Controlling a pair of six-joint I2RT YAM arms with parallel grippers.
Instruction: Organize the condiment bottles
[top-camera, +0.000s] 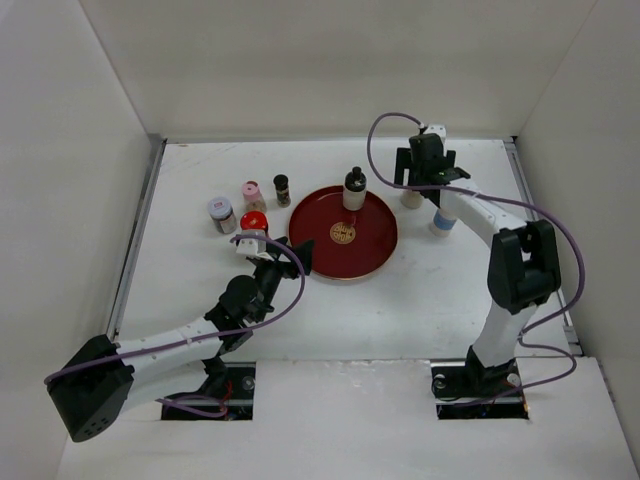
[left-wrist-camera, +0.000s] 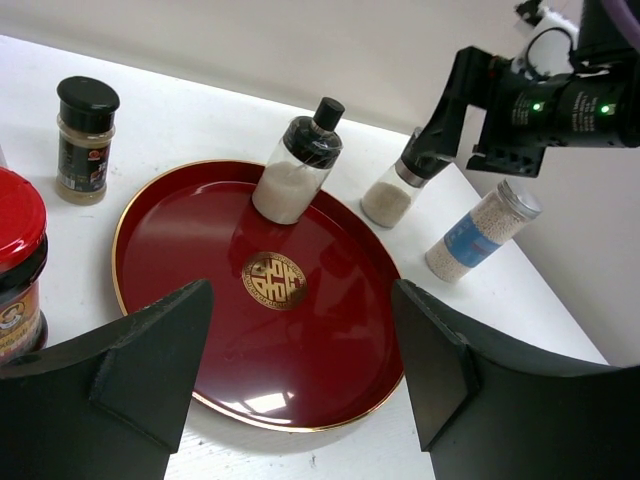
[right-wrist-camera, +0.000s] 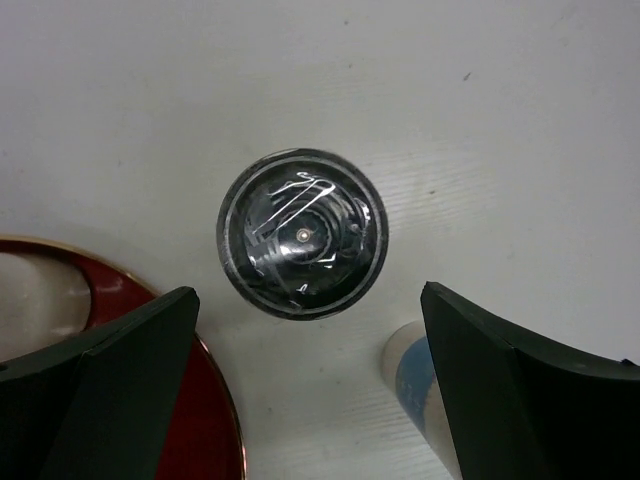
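**Both jaws empty: right pair wide over the dark-topped shaker (right-wrist-camera: 302, 232), left pair facing the red tray (left-wrist-camera: 190, 230)**

My right gripper (right-wrist-camera: 306, 295) is spread to its widest and grips nothing. The shaker stands on the white table (right-wrist-camera: 480, 120) directly beneath it. It sits between my black wedge-shaped fingers (right-wrist-camera: 130, 390) but apart from both, with table showing on either side. It is upright, its long axis pointing straight at my wrist camera, so I see only its round top: glossy black under crinkled clear film. From the left wrist its body is clear glass with pale contents, just beside the tray's rim. Near it stands the blue-labelled bottle (left-wrist-camera: 478, 232), a clear cylinder of white grains with a silver cap.

My left gripper (left-wrist-camera: 302, 300) is partly open and empty at the tray's edge. On the smooth, shiny tray, past its gold medallion (left-wrist-camera: 274, 280), the black-spouted bottle (left-wrist-camera: 295, 165) stands upright with white powder inside. Off the tray stand the black-lidded jar (left-wrist-camera: 85, 140), red-capped jar (left-wrist-camera: 15, 260), pink-capped jar (top-camera: 252, 192) and lilac-capped jar (top-camera: 221, 212).
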